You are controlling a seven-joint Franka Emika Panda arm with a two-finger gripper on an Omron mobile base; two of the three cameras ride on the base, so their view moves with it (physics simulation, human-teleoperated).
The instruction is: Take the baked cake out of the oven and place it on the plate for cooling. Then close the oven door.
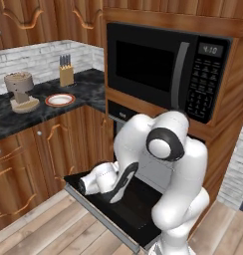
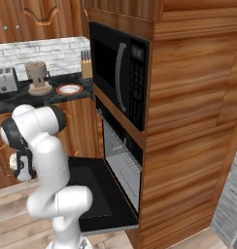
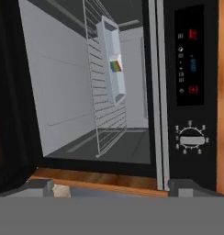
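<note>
A: Reaching for the cake (image 3: pixel 115 66) is the step now, I'd say. Oven (image 3: pixel 86 92) is open, door (image 1: pixel 128 209) dropped flat. Cake sits in a pale tray (image 3: pixel 111 59) on the rack (image 3: pixel 102 92), deep inside. Hand view is rolled, so the rack reads as vertical.

B: Gripper (image 3: pixel 111 187)?

A: Jaws spread wide, holding nothing. Hand is just outside the cavity, looking in over the door.

B: Approach?

A: Unroll the wrist so the fingers line up with the rack plane, then go straight in above the wires. Stay under the cavity roof. Cake is small and chunky, so centre on it before closing. Tray walls may block a side pinch, hard to tell from here.

B: Drop-off?

A: Plate (image 1: pixel 60 99) is on the counter (image 1: pixel 88 89) to the left, close beside the oven cabinet, near the knife block (image 1: pixel 66 74). Pull straight out, clear the door, then swing.
</note>
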